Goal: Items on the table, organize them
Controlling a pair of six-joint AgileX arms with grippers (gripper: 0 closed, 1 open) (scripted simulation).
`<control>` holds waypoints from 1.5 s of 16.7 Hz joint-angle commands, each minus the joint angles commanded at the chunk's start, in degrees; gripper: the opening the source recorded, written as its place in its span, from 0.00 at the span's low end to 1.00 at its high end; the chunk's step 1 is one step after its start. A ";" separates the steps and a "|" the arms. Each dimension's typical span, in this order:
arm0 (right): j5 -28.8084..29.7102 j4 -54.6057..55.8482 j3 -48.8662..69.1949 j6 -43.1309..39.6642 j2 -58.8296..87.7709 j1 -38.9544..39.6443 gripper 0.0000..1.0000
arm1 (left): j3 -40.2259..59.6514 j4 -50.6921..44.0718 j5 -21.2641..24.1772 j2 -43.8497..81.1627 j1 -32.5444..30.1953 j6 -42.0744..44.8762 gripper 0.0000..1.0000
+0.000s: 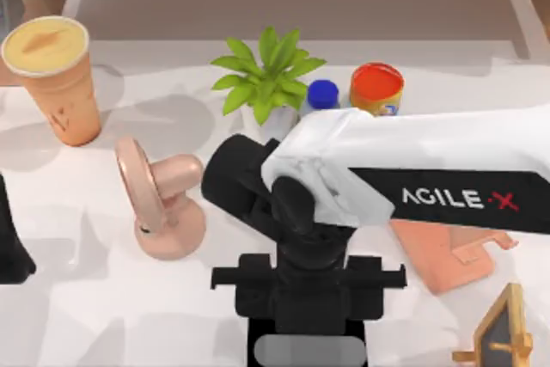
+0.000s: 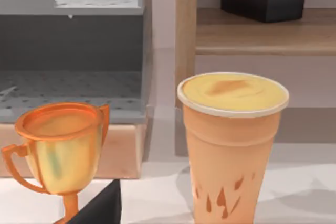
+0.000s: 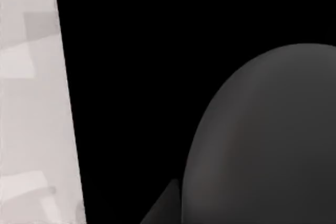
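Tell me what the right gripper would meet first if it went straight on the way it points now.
Most likely the dark grey mouse, which lies on a black mat directly before the right gripper. It looks very close, but how much gap remains is unclear.

The white-and-black right arm (image 1: 412,169) reaches across to mid-table, wrist turned downward; the black left arm (image 1: 10,247) sits, apparently parked, at the left edge.

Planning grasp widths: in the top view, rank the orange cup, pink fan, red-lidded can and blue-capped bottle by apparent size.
1. Pink fan and orange cup: look about alike, so unranked.
2. Red-lidded can.
3. Blue-capped bottle, partly hidden by the right arm.
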 joint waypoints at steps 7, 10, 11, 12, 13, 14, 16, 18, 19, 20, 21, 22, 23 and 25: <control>0.00 0.00 0.00 0.00 0.00 0.00 0.90 | 0.00 0.00 0.00 0.00 0.00 0.00 1.00; 0.00 0.00 0.00 0.00 0.00 0.00 1.00 | 0.00 0.00 0.00 0.00 0.00 0.00 1.00; 0.00 0.00 0.00 0.00 0.00 0.00 1.00 | 0.00 0.00 0.00 0.00 0.00 0.00 1.00; 0.00 0.00 0.00 0.00 0.00 0.00 1.00 | 0.00 0.00 0.00 0.00 0.00 0.00 1.00; 0.00 0.00 0.00 0.00 0.00 0.00 1.00 | 0.00 0.00 0.00 0.00 0.00 0.00 1.00; 0.00 0.00 0.00 0.00 0.00 0.00 1.00 | 0.00 0.00 0.00 0.00 0.00 0.00 1.00; 0.00 0.00 0.00 0.00 0.00 0.00 1.00 | 0.00 0.00 0.00 0.00 0.00 0.00 1.00; 0.00 -0.01 0.01 0.01 -0.04 -0.08 1.00 | 0.00 0.00 0.00 0.00 0.00 0.00 1.00; -0.03 0.09 0.48 0.54 -0.25 -0.50 1.00 | 0.00 0.00 0.00 0.00 0.00 0.00 1.00; -0.08 0.32 1.29 1.62 -0.57 -1.34 1.00 | 0.00 0.00 0.00 0.00 0.00 0.00 1.00; -0.16 0.66 2.39 3.27 -0.96 -2.54 1.00 | 0.00 0.00 0.00 0.00 0.00 0.00 1.00; -0.27 1.13 3.74 5.49 -1.44 -4.03 1.00 | 0.00 0.00 0.00 0.00 0.00 0.00 1.00; -0.40 1.73 5.31 8.27 -2.03 -5.75 1.00 | 0.00 0.00 0.00 0.00 0.00 0.00 1.00; -0.75 3.31 8.99 15.20 -3.66 -9.71 1.00 | 0.00 0.00 0.00 0.00 0.00 0.00 1.00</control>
